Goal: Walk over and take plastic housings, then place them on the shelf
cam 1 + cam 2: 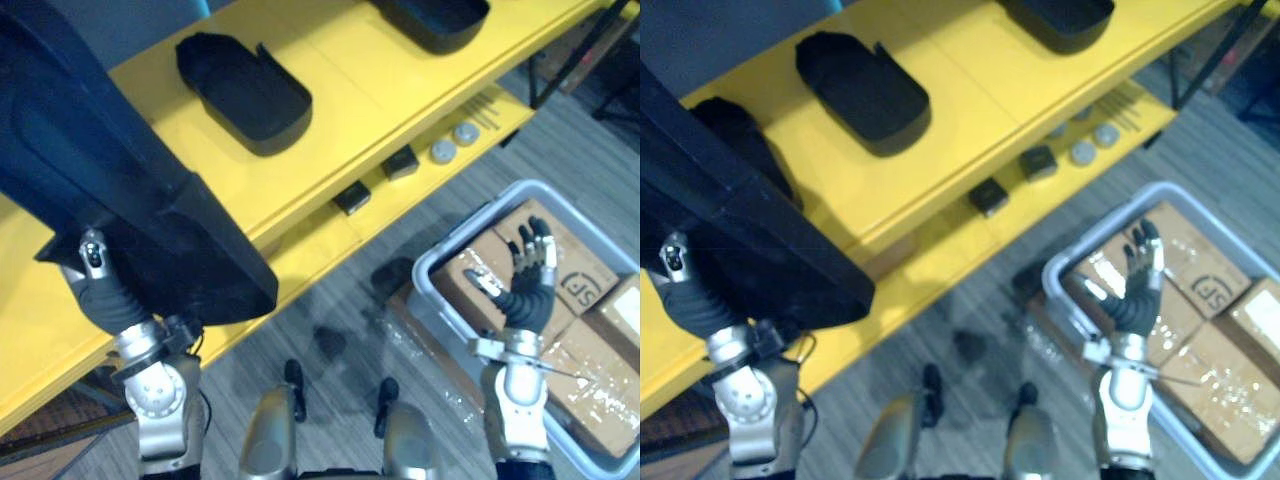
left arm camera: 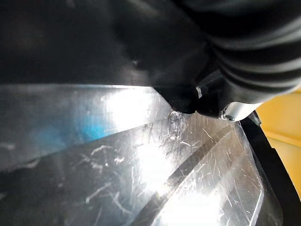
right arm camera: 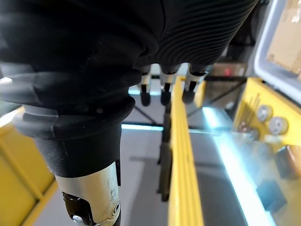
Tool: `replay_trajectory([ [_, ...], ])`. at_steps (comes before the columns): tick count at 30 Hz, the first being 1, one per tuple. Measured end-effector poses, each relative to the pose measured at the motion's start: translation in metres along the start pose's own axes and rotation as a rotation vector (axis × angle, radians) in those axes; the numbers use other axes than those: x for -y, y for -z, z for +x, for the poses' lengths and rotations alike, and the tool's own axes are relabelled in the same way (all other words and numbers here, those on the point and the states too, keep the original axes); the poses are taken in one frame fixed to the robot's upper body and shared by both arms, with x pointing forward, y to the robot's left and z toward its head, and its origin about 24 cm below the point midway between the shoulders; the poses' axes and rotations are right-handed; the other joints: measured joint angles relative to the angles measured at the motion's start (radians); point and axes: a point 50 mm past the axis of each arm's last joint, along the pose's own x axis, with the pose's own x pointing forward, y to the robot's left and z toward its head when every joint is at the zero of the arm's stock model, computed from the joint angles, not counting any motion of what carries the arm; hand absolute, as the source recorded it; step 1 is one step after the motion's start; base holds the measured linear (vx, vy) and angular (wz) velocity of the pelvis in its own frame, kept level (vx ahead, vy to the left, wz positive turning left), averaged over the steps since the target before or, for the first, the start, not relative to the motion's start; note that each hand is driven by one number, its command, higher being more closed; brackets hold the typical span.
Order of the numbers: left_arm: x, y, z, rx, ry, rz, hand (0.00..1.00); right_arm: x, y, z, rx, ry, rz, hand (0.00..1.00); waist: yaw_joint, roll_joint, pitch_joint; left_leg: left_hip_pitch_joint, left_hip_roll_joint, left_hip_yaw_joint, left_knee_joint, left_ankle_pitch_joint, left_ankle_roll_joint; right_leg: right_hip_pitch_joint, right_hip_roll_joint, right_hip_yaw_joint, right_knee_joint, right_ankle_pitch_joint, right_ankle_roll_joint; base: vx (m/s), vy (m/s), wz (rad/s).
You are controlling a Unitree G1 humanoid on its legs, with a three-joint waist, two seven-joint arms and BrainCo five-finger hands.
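The left hand sits against the underside of a large black housing raised above it; the hand grips it. The right hand is empty, fingers straight and spread, over cardboard boxes in a grey bin. Beyond both hands is the yellow shelf: small black blocks and grey discs lie on its lower level, three black housings above. The left wrist view shows the held housing's scratched glossy face.
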Motion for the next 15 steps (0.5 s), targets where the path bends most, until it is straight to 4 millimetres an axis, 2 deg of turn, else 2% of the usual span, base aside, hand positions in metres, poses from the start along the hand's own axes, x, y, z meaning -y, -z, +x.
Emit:
replay_trajectory([
  [2,-0.001,0.002,-0.001,-0.01,-0.005,0.01,1.0,0.0,-0.003,0.001,0.014,0.005,0.004,0.0,0.002,0.0,0.001,0.006,-0.01,-0.006,0.036,-0.025,-0.001,0.001,-0.022,-0.006,0.067,-0.051,0.006,0.05,-0.033,0.18],
  [7,-0.014,0.001,-0.002,-0.009,-0.038,0.061,1.0,0.0,-0.013,0.006,0.069,-0.005,0.012,0.0,0.006,-0.001,-0.003,0.027,-0.025,-0.039,0.056,-0.061,-0.008,0.049,-0.045,-0.057,0.105,-0.124,0.008,0.04,-0.047,0.27],
  [9,-0.017,-0.001,0.001,0.016,-0.041,0.099,1.0,0.004,-0.015,0.007,0.089,0.002,0.008,0.0,0.006,-0.008,-0.013,0.034,-0.037,-0.048,0.077,-0.09,0.011,0.096,-0.061,-0.091,0.103,-0.147,0.04,0.13,0.006,0.47],
  [10,-0.015,-0.001,0.004,0.022,-0.025,0.114,1.0,0.008,-0.016,0.008,0.098,0.017,-0.002,0.0,0.004,-0.026,-0.025,0.068,-0.045,-0.041,0.073,-0.109,0.014,0.104,-0.087,-0.098,0.196,-0.134,0.056,0.22,0.042,0.59],
  [11,-0.014,-0.002,0.007,0.039,-0.001,0.156,1.0,0.007,-0.019,0.011,0.121,0.013,0.007,0.0,0.007,-0.044,-0.041,0.079,-0.071,-0.055,0.099,-0.136,0.013,0.026,-0.131,-0.043,0.401,-0.091,0.055,0.19,0.052,0.56],
  [12,-0.014,-0.003,0.008,0.046,0.01,0.175,1.0,0.005,-0.02,0.012,0.131,0.007,0.015,0.0,0.007,-0.049,-0.049,0.086,-0.075,-0.063,0.11,-0.149,0.014,-0.011,-0.142,-0.014,0.482,-0.046,0.044,0.26,0.063,0.5],
  [13,-0.013,-0.005,0.011,0.063,0.044,0.227,1.0,-0.001,-0.021,0.015,0.144,-0.017,0.034,0.0,0.007,-0.058,-0.058,0.123,-0.082,-0.097,0.106,-0.162,0.015,-0.071,-0.152,0.035,0.625,0.101,0.02,0.22,0.032,0.55],
  [14,-0.01,-0.006,0.013,0.073,0.071,0.255,1.0,-0.004,-0.022,0.016,0.152,-0.036,0.043,0.0,0.003,-0.06,-0.069,0.151,-0.079,-0.133,0.085,-0.154,0.006,-0.119,-0.149,0.063,0.702,0.172,-0.012,0.29,-0.036,0.74],
  [15,-0.007,-0.006,0.015,0.078,0.093,0.261,1.0,-0.009,-0.023,0.016,0.163,-0.069,0.055,0.0,0.001,-0.065,-0.086,0.169,-0.078,-0.161,0.068,-0.153,0.006,-0.14,-0.133,0.069,0.708,0.077,-0.029,0.28,-0.096,0.9],
])
